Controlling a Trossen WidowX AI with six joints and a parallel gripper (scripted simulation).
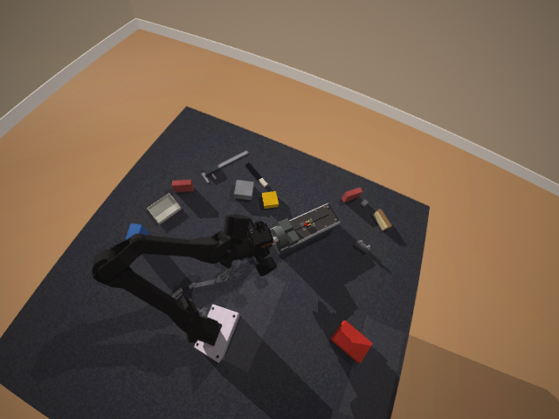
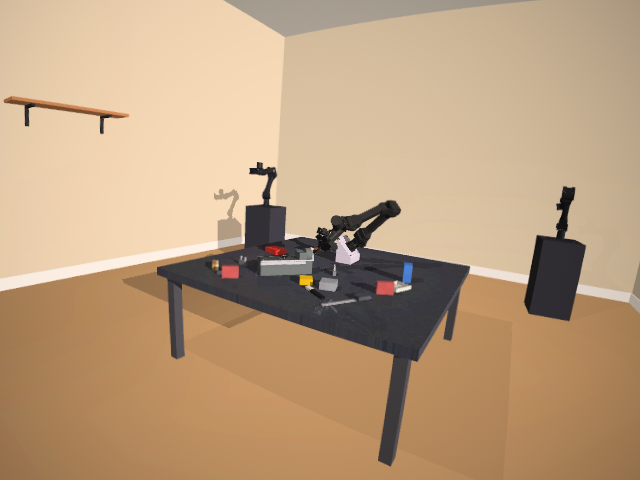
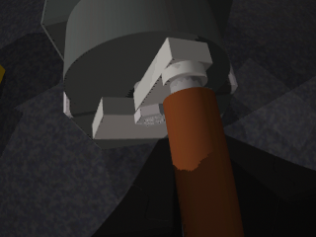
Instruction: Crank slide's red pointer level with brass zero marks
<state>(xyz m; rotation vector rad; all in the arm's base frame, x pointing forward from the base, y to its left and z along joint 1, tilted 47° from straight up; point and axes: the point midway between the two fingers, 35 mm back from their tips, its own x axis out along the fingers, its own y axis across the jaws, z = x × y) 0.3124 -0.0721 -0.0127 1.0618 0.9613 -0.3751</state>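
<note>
On the dark desk (image 1: 90, 342) there is one black robot arm (image 1: 180, 245) and one crank machine (image 1: 307, 225). Three red blocks (image 1: 182, 185) (image 1: 351, 194) (image 1: 351, 340), one yellow block (image 1: 270, 199), one grey block (image 1: 244, 189), one blue block (image 1: 136, 230), one shallow white tray (image 1: 163, 208), one hammer (image 1: 224, 165), one brush (image 1: 257, 175).
</note>
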